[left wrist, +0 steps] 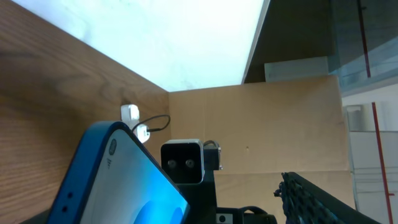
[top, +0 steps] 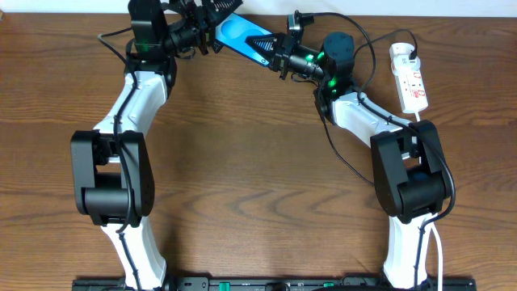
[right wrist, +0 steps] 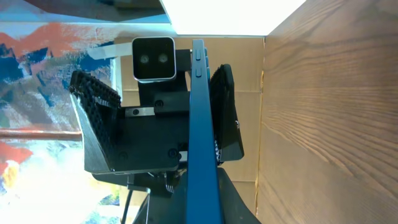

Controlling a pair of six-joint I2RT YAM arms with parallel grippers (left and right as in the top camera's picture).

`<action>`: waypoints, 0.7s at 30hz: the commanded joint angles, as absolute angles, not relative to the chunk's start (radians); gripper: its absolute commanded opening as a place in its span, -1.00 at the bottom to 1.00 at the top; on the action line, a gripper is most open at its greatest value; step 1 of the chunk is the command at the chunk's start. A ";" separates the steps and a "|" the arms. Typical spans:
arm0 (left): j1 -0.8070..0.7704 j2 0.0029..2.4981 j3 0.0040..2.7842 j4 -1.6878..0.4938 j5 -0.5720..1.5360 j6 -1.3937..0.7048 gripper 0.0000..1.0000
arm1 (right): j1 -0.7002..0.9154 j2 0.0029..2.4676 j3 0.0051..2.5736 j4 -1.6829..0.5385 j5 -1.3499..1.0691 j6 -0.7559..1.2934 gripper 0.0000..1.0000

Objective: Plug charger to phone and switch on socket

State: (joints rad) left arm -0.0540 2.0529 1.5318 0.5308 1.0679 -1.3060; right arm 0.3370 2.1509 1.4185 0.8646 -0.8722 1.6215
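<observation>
We are looking at the phone [top: 241, 34], a slim slab with a dark blue frame and a bright cyan screen. It is hanging tilted above the far edge of the surface [top: 258, 162], between the two arms. The right gripper [top: 279, 55] is pinching its lower end, jaws narrow. The left gripper [top: 208, 34] is standing wide around the upper end, with one finger close against the phone and the other well apart. The socket [top: 409, 77], white with red marks, is lying at the far right.
</observation>
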 commanded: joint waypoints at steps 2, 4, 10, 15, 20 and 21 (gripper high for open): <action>-0.125 2.039 1.526 0.533 1.107 -1.345 0.49 | 0.354 2.146 1.440 0.880 -0.816 1.630 -0.99; -0.131 2.039 1.526 0.533 1.097 -1.357 0.39 | 0.354 2.146 1.440 0.880 -0.810 1.630 -0.98; -0.144 2.039 1.526 0.534 1.061 -1.385 0.39 | 0.352 2.146 1.440 0.880 -0.799 1.626 -0.98; -0.149 2.039 1.526 0.552 1.052 -1.416 0.39 | 0.345 2.146 1.440 0.880 -0.801 1.613 -0.98; -0.150 2.039 1.526 0.612 1.037 -1.485 0.39 | 0.327 2.146 1.440 0.878 -0.822 1.584 -0.98; -0.150 2.039 1.526 0.624 1.035 -1.496 0.40 | 0.325 2.146 1.440 0.878 -0.822 1.584 -0.98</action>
State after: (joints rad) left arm -0.0826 2.0529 1.5314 0.5892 0.9585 -1.4158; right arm 0.3206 2.1509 1.4185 0.8776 -0.8665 1.6146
